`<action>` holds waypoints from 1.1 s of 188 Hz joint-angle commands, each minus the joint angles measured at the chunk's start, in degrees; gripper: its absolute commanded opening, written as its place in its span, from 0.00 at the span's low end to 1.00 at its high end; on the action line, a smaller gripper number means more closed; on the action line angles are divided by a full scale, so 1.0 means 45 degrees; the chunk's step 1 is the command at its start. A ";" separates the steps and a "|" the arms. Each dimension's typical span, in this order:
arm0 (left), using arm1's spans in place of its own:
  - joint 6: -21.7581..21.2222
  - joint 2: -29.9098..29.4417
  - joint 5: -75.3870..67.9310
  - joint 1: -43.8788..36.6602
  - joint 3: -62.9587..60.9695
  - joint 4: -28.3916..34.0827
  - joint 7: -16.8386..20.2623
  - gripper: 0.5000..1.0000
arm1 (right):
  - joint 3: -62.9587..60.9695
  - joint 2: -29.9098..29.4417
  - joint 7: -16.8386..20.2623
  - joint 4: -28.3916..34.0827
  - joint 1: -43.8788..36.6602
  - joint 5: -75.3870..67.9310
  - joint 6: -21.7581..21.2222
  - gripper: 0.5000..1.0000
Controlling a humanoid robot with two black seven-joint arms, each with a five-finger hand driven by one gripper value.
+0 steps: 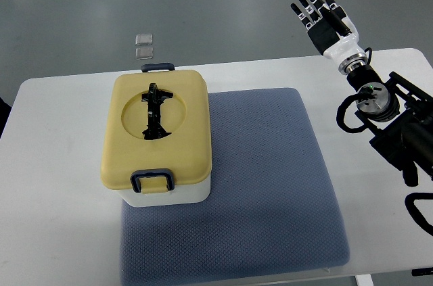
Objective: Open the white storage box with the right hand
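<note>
On the left part of the white table (61, 137) sits the white storage box (162, 195), its yellow lid (186, 130) shut and half over a grey-blue mat (270, 184) that leaves wide bare room to its right. Beyond the table's far right edge the right hand (326, 17) hovers, fingers spread, holding nothing. No readable writing anywhere. Two small clear squares (143, 45) lie on the floor behind the box
</note>
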State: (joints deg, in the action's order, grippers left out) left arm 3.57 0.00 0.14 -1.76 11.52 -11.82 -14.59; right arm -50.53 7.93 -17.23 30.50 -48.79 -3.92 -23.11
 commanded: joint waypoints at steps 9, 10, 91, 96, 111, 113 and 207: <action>-0.0013 0.0000 -0.0012 -0.0020 -0.0040 0.0069 -0.0039 1.00 | 0.0193 0.0211 0.0039 0.0821 -0.0017 0.1496 -0.0040 0.86; -0.0013 0.0000 -0.0012 -0.0020 -0.0040 0.0069 -0.0058 1.00 | 0.0212 0.0250 0.0039 0.0918 -0.0017 0.1632 -0.0060 0.86; 0.0026 0.0000 -0.0012 -0.0020 -0.0040 -0.0341 -0.0097 1.00 | 0.5095 0.2926 -0.0195 0.4610 -0.3259 1.1184 -0.0157 0.86; 0.0026 0.0000 -0.0012 -0.0039 -0.0040 -0.0341 -0.0097 1.00 | 0.5679 0.3140 -0.0370 0.4882 -0.3667 1.1690 -0.0138 0.86; 0.0006 0.0000 -0.0012 -0.0039 -0.0040 -0.0243 -0.0097 1.00 | 0.6873 0.3532 -0.0664 0.5469 -0.4645 1.2688 -0.0118 0.86; 0.0006 0.0000 -0.0012 -0.0059 -0.0040 -0.0224 -0.0097 1.00 | 0.7009 0.3590 -0.0684 0.5567 -0.4802 1.2805 -0.0118 0.86; 0.0143 0.0000 -0.0012 -0.0039 -0.0060 -0.0595 -0.0117 1.00 | 1.1618 0.2946 -0.1074 0.6837 -0.8513 1.6594 0.2264 0.85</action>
State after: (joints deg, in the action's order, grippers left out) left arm 4.15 0.00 0.08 -1.96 11.25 -13.76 -15.05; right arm -0.26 23.22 -22.09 61.42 -86.27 69.86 -16.28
